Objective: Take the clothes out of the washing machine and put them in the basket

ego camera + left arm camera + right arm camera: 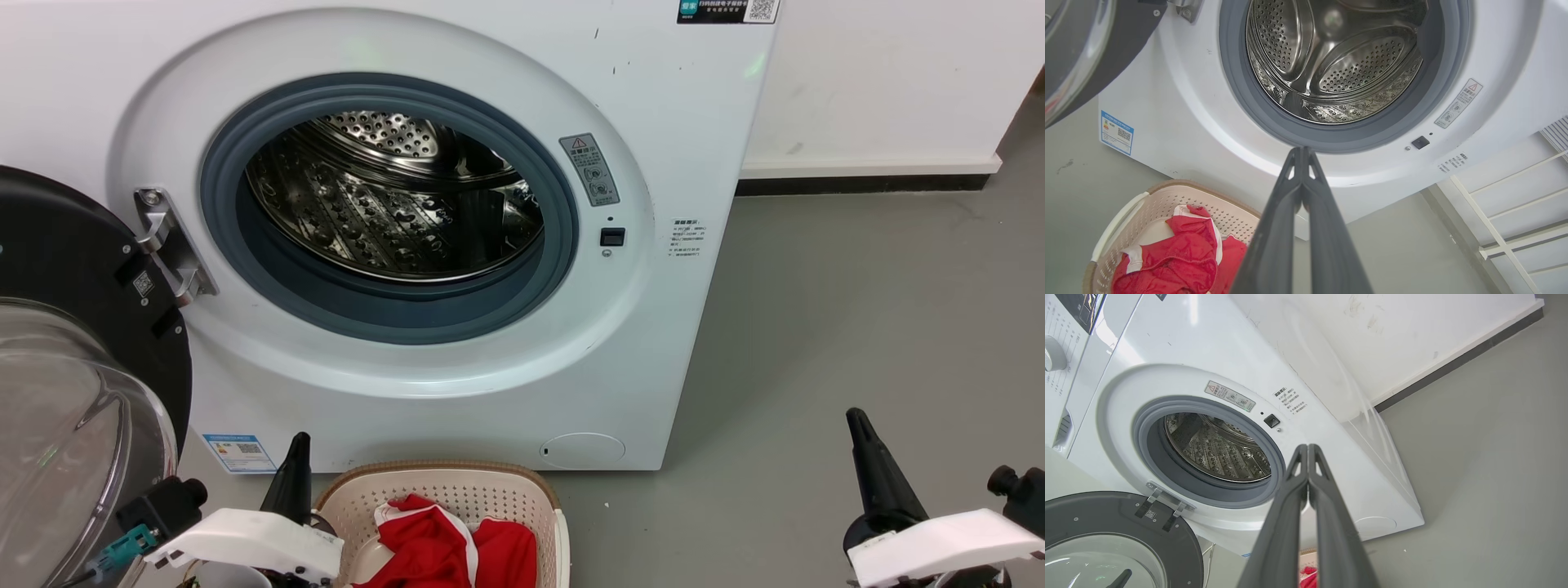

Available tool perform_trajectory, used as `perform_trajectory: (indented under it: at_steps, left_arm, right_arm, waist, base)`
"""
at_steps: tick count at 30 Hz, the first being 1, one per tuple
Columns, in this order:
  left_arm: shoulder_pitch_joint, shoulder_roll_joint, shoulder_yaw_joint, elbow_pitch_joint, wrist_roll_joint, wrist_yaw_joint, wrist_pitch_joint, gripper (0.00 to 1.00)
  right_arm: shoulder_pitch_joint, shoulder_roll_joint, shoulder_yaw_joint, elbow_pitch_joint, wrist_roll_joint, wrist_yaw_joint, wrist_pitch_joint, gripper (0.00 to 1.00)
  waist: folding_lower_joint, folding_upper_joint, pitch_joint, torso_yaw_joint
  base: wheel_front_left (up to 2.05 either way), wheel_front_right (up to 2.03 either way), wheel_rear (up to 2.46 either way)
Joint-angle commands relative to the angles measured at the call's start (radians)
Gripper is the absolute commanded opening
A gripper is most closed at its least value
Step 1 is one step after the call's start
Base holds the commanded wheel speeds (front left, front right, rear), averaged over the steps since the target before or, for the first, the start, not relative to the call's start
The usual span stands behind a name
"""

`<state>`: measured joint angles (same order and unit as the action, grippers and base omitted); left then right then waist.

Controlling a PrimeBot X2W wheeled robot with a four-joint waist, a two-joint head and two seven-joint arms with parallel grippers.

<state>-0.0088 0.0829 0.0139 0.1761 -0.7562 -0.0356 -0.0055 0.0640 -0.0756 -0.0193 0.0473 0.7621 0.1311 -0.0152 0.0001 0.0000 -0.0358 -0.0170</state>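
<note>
Clothes [445, 549] lay heaped in the basket [441, 468] before the washing machine [669, 327]. Left gripper [1302, 152] and right gripper [1307, 447] were closed — empty.

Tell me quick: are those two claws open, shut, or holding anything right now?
Left gripper: closed, holding nothing.
Right gripper: closed, holding nothing.

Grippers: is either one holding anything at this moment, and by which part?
Nothing is held. The left gripper and the right gripper are both closed on air; the clothes lie loose in the basket.
</note>
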Motion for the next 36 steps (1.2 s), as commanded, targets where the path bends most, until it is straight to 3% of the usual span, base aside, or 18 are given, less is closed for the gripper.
perform_trajectory:
  at_steps: [1,36]
  left_arm:
    - [-0.031,0.001,0.008,-0.008,-0.032,-0.008,0.003,0.0]
    - [-0.07,-0.016,0.054,0.029,-0.435,-0.053,0.062,0.0]
  right_arm:
    - [-0.031,-0.008,-0.002,-0.002,0.035,0.0,0.003,0.0]
    - [-0.102,-0.012,-0.021,0.095,0.456,0.0,0.044,0.0]
  waist:
    - [0.0,0.0,0.0,0.0]
    - [0.0,0.0,0.016,0.007]
  base:
    - [0.0,0.0,0.0]
    - [0.0,0.0,0.0]
